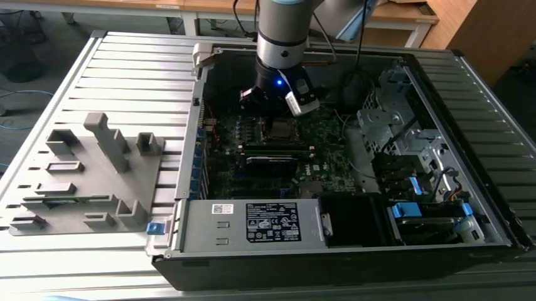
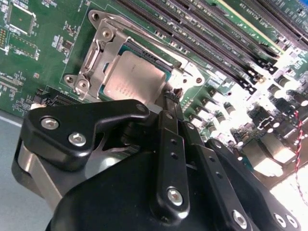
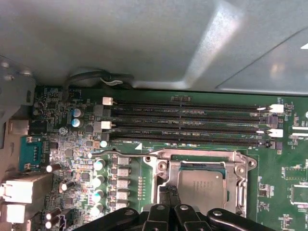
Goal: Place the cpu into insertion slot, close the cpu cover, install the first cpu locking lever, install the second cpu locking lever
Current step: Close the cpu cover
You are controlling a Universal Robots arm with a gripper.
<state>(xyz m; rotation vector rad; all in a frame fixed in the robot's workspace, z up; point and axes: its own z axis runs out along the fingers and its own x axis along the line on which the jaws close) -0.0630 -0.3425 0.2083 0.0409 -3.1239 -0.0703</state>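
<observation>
Cpu lies flat in the insertion slot on the green board, inside the open computer case on the slatted desk. We see the cpu cover folded down around the chip, its window showing the grey top. In the second wrist view our pincer hangs at the socket's edge, fingers drawn narrow, nearly together. Memory slots run just beside the socket.
</observation>
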